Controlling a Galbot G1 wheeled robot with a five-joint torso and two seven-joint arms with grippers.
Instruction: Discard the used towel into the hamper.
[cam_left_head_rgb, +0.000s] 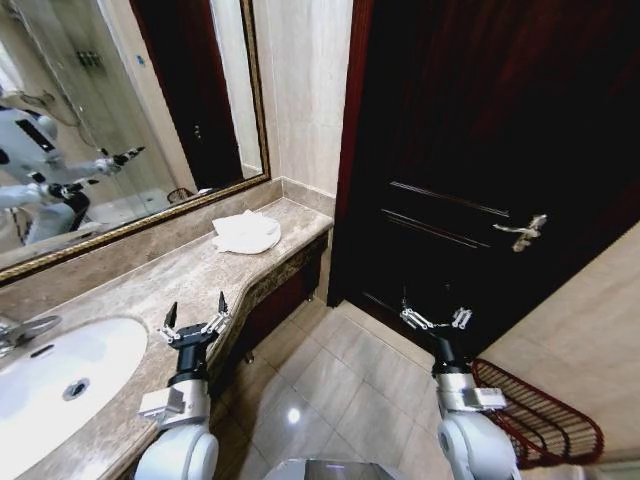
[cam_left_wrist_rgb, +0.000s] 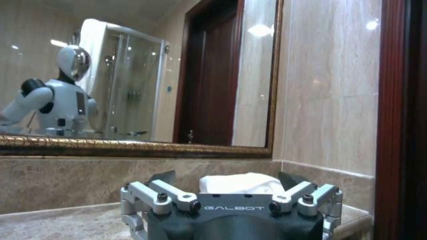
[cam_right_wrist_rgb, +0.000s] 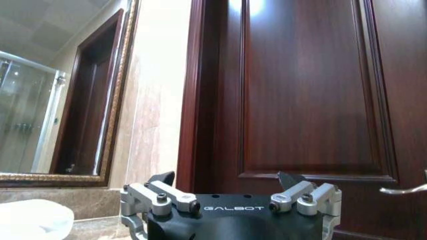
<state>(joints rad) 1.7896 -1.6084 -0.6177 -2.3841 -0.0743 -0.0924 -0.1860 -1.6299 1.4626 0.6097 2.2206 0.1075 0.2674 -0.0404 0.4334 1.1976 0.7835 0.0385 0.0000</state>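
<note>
Marble-walled bathroom space surrounds the robot, with a beige stone vanity table (cam_left_head_rgb: 150, 290) running along its left side under a gilt-framed wall mirror (cam_left_head_rgb: 130, 120).

Judged from the scene, the task is at its very start: the crumpled white used towel (cam_left_head_rgb: 246, 232) lies untouched on the table, ahead of the left end effector (cam_left_head_rgb: 195, 318) and well apart from it. That left end effector hovers over the table edge with its fingers spread wide and nothing between them; in the left wrist view the towel (cam_left_wrist_rgb: 241, 183) sits straight ahead, framed between the open fingers.

The right end effector (cam_left_head_rgb: 435, 319) hangs over the tiled floor in front of the dark wooden door (cam_left_head_rgb: 480, 150), likewise wide open and empty. Behind and to its right, low on the floor by the wall, stands the dark reddish-brown openwork hamper (cam_left_head_rgb: 545, 420).

The next move probably calls for the left arm to reach forward along the table and close on the towel. A white oval sink basin (cam_left_head_rgb: 60, 375) lies to the left of the left end effector, out of that path; nothing appears to block the reach.
</note>
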